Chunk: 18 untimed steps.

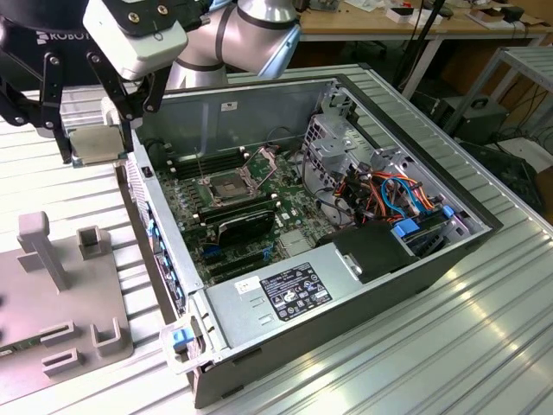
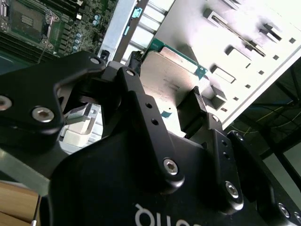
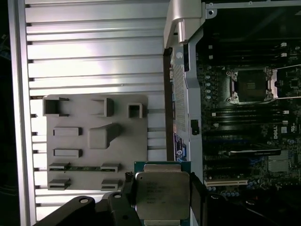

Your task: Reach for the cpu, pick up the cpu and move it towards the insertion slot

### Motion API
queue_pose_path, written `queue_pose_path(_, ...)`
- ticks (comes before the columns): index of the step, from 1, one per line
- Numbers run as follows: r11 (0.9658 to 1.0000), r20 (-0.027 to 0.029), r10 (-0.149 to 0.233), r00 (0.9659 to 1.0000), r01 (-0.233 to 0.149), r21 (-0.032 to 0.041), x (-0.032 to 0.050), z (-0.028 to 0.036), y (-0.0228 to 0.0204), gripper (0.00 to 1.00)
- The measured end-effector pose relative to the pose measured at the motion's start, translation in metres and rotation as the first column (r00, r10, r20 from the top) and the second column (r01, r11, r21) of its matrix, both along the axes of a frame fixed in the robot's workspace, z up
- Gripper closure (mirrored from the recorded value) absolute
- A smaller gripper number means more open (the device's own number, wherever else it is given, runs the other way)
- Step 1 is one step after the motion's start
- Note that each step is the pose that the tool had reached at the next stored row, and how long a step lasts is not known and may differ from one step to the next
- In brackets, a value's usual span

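The cpu (image 1: 93,143), a flat square chip with a pale metal face, hangs in the air just outside the open computer case's wall, on the exterior view's left. My gripper (image 1: 95,138) is shut on it, one finger on each of two opposite edges. Both wrist views show the cpu (image 2: 170,75) (image 3: 162,195) clamped between the black fingers (image 2: 134,89) (image 3: 195,188). The insertion slot (image 1: 226,186), a silver-framed square socket with a dark centre and raised bracket, lies on the green motherboard inside the case, to the exterior view's right of the chip. Both wrist views show the slot (image 3: 249,84) (image 2: 26,21).
A grey fixture plate (image 1: 65,303) (image 3: 94,141) with raised blocks lies on the ribbed metal table beside the case. Inside the case are a black block with a green edge (image 1: 246,223), a drive cage (image 1: 333,143), coloured cables (image 1: 393,194) and a power supply (image 1: 294,294).
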State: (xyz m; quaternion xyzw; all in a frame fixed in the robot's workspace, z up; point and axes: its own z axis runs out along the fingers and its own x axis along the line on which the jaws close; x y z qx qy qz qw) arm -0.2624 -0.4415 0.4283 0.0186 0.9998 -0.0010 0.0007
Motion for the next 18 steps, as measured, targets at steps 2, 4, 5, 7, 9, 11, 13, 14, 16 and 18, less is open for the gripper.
queue_pose_path(2, 1.0, -0.0001, 0.0, 1.0, 0.0, -0.0001, 0.002, -0.0002, 0.0, 0.45)
queue_pose_path(4, 1.0, 0.0001, 0.0, 1.0, 0.0, 0.0, 0.0039, -0.0004, 0.0, 0.45)
queue_pose_path(5, 1.0, 0.0, 0.0, 1.0, 0.0, 0.0, 0.0053, -0.0005, 0.0, 0.45)
queue_pose_path(7, 1.0, 0.0001, 0.0, 1.0, 0.0, 0.0, 0.0081, -0.0006, 0.0, 0.45)
queue_pose_path(9, 1.0, 0.0, 0.0, 1.0, 0.0, 0.0, 0.0103, -0.0006, 0.0, 0.45)
queue_pose_path(11, 1.0, 0.0001, 0.0, 1.0, 0.0, 0.0, 0.0124, -0.0007, 0.0, 0.45)
queue_pose_path(13, 1.0, 0.0, 0.0, 1.0, 0.0, -0.0001, 0.0161, -0.0008, 0.0, 0.45)
queue_pose_path(14, 1.0, 0.0, 0.0, 1.0, 0.0, -0.0001, 0.0183, -0.0009, 0.0, 0.45)
queue_pose_path(16, 1.0, 0.0, 0.0, 1.0, 0.0, -0.0001, 0.0212, -0.0011, 0.0, 0.45)
queue_pose_path(18, 1.0, 0.0, 0.0, 1.0, 0.0, -0.0001, 0.023, -0.0011, 0.0, 0.45)
